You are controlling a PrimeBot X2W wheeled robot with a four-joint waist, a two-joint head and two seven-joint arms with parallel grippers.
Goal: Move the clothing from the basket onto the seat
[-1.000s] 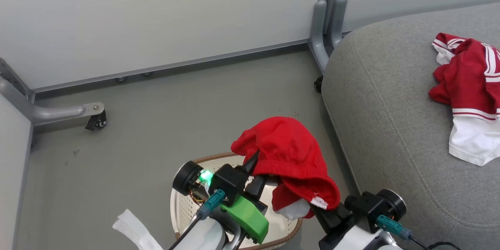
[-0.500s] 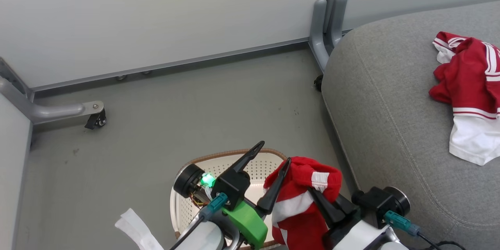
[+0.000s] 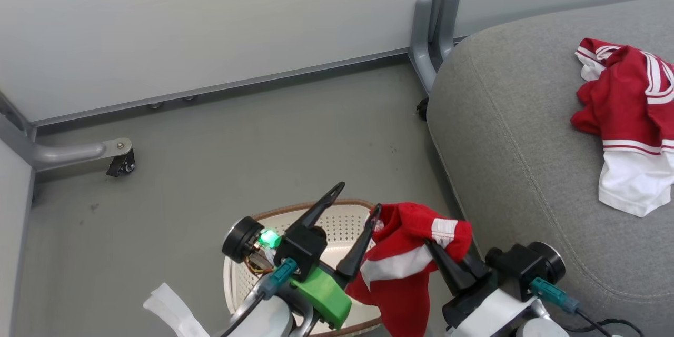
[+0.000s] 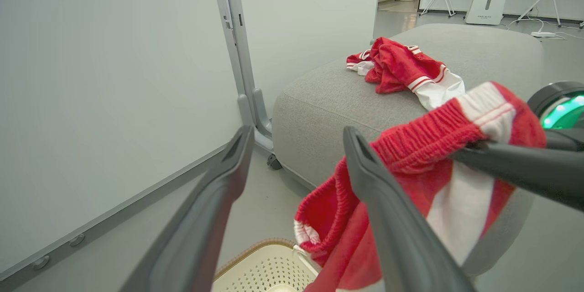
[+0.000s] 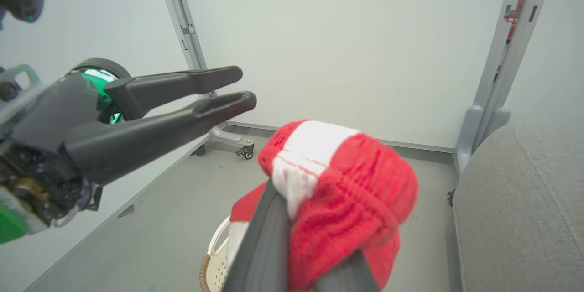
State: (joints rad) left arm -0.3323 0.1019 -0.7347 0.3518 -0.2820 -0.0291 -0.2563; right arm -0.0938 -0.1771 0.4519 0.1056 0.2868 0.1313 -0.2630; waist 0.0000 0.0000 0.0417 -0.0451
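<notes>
Light: bright, even, diffuse illumination is falling from overhead on the floor (image 3: 263, 131) and wall panels (image 3: 210, 21).
Shadows: a soft band is darkening the floor beside the seat (image 3: 526, 142).
Focus: the near fingers (image 4: 388, 219) of the left claw (image 4: 299, 131) are blurring slightly.
Distortion: the panel post (image 5: 499, 68) is leaning toward the frame edge.
Glow: a green lamp (image 4: 563, 112) is blooming.

Item 1, red shorts (image 3: 408, 237): ribbed elastic waistband, white side panel. Bunched and pinched at the waistband in the closed jaws of the right gripper (image 3: 427, 245), hanging over the basket's right rim, just beside the seat's edge.
Item 2, second red garment (image 3: 624, 110): white panel, striped trim. Crumpled heap lying on the seat (image 3: 526, 179), grey fabric with a stitched seam.
Basket (image 3: 343, 224): cream, perforated, brown woven rim. Upright on the floor (image 3: 237, 142), near the seat's rounded corner.
</notes>
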